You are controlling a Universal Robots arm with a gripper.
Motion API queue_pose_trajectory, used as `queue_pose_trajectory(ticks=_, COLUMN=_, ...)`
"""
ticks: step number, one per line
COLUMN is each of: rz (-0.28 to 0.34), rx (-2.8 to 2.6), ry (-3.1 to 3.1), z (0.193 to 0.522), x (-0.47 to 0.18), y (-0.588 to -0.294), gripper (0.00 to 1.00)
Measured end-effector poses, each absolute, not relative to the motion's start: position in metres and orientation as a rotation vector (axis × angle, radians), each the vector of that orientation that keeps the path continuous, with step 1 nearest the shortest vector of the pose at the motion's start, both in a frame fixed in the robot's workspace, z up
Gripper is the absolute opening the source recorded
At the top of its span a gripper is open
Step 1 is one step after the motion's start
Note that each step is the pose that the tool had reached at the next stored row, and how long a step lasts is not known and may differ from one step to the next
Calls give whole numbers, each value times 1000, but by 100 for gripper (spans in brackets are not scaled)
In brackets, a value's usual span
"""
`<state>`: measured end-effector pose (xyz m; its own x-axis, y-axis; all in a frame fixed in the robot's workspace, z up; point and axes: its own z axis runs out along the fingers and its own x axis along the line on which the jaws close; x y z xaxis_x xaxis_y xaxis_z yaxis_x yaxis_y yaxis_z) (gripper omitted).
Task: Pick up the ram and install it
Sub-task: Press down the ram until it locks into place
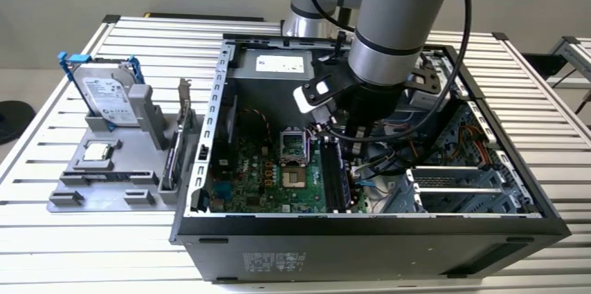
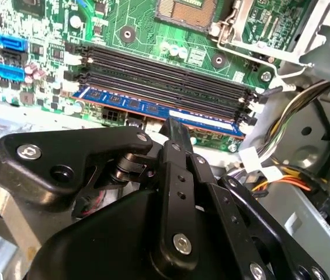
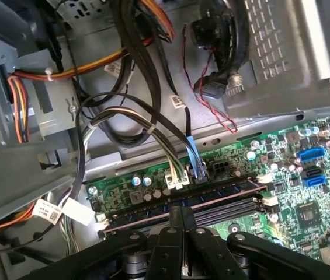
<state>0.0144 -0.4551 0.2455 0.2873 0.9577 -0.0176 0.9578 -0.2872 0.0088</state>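
Steel case (image 1: 369, 228): open-topped, holding green motherboard (image 2: 147, 23) and bundled cables (image 3: 124, 116).
Ram (image 2: 153, 109): blue stick with black chips, seated in outermost slot, directly beneath fingertips.
Gripper (image 2: 173, 125): black, fingers pressed together, tips at ram's top edge.
Grey tray (image 1: 102, 190): hard drive (image 1: 106, 97), beside case.

Reaches steeply down from above, grey arm (image 1: 392, 38) near vertical, wrist sunk low. Black gripper (image 2: 173, 129) points downward in the second wrist view, its fingers (image 2: 179, 146) drawn together into one narrow tip. Same closed tip (image 3: 182, 217) in the first wrist view, linkage bars folded inward on either side.
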Motion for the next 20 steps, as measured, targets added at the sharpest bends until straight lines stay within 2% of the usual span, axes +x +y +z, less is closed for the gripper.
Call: queue_pose_trajectory(ticks=20, rz=-1, rx=2306, ry=2119, z=245, x=14, y=-455, gripper=0)
